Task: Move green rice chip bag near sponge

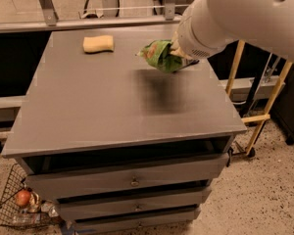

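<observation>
My gripper point(179, 53) was clamped on the green rice chip bag point(159, 56), holding it above the table point(112, 116), right of the sponge point(98, 43), gap between. Pickup looked done; left: carry closer to sponge, set down, release.

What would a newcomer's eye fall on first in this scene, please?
The big white arm reaching in from the upper right, its gripper holding the green rice chip bag above the grey cabinet top, a dark shadow beneath. Next, the pale yellow sponge lying near the far edge, left of the bag.
</observation>
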You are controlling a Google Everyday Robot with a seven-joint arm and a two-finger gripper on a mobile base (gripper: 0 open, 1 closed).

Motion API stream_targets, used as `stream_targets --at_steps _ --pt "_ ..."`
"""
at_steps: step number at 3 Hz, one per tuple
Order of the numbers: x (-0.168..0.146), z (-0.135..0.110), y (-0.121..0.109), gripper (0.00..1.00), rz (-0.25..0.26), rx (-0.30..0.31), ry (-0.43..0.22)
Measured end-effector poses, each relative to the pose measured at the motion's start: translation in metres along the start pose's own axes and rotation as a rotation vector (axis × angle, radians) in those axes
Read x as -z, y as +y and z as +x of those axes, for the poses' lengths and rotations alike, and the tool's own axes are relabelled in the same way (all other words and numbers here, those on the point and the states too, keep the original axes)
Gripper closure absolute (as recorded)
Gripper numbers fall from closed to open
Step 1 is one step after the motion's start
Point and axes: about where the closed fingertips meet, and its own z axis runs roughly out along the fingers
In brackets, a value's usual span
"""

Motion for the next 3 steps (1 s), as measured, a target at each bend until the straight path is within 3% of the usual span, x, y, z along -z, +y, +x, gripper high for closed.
stream_targets --at_steps 2,3 --pt "-0.052 -0.009 -0.071 1.00 0.199 0.008 -0.016" --pt "-0.095 -0.032 -0.093 1.00 0.251 0.029 -0.030"
